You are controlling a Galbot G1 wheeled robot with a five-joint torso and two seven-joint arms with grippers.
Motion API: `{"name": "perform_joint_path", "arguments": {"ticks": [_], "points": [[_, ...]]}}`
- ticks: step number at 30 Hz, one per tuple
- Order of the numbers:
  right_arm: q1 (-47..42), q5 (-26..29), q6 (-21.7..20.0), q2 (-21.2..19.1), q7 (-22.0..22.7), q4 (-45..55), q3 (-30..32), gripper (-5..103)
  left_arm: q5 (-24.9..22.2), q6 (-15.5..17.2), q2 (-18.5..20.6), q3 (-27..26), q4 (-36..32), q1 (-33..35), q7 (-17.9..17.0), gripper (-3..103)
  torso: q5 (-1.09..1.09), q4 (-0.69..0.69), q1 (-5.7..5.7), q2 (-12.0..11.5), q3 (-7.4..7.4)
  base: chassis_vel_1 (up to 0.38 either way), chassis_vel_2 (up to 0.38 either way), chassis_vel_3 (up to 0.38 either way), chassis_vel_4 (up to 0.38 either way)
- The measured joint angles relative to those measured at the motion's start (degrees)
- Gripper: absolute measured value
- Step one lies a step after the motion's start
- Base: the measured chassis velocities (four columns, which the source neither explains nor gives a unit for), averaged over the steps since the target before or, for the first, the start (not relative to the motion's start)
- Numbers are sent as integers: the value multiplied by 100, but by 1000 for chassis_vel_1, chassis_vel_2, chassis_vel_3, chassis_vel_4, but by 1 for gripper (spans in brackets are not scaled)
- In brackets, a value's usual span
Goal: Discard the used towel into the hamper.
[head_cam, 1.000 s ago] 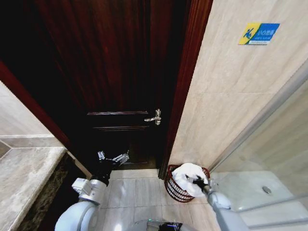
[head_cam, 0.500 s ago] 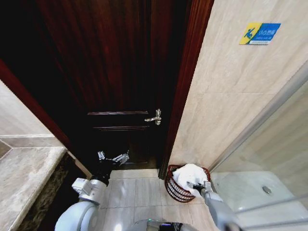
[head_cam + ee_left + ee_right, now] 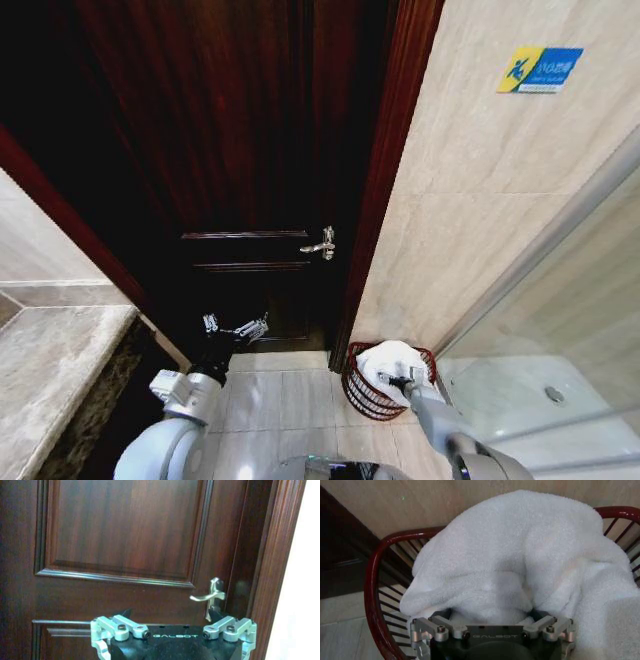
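Note:
The white towel [image 3: 392, 357] lies heaped in the hamper [image 3: 354, 385], a dark red openwork basket on the floor by the door frame. My right gripper [image 3: 386, 379] is at the basket's near side, open, its fingertips pushed into the towel's lower folds. In the right wrist view the towel [image 3: 520, 555] bulges over the rim of the hamper [image 3: 374, 581], and the right gripper [image 3: 490, 612] has cloth between its spread jaws. My left gripper [image 3: 235, 327] hangs open in front of the door, holding nothing; the left wrist view shows the left gripper [image 3: 170, 614] the same way.
A dark wooden door with a silver handle [image 3: 322, 243] stands shut ahead. A marble counter [image 3: 50, 370] is at my left. A glass shower partition and white tray [image 3: 560, 400] close off the right. Beige tiled floor lies between.
My right arm has moved down at the hamper. The towel has stayed in the basket, settling a little. The left arm is still.

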Motion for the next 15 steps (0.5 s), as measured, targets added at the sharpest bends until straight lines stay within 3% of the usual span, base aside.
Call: {"name": "perform_joint_path", "arguments": {"ticks": [8,15], "points": [[75,-51,-204,-98,-3,-43,11,100,0,0,0,0,0,0,0,100,1,1,-65,-139,-74,0,0,0,0],[98,-41,-381,-166,-55,-41,39,100,1,0,0,0,0,0,0,100,0,0,-200,-433,-233,0,0,0,0]]}}
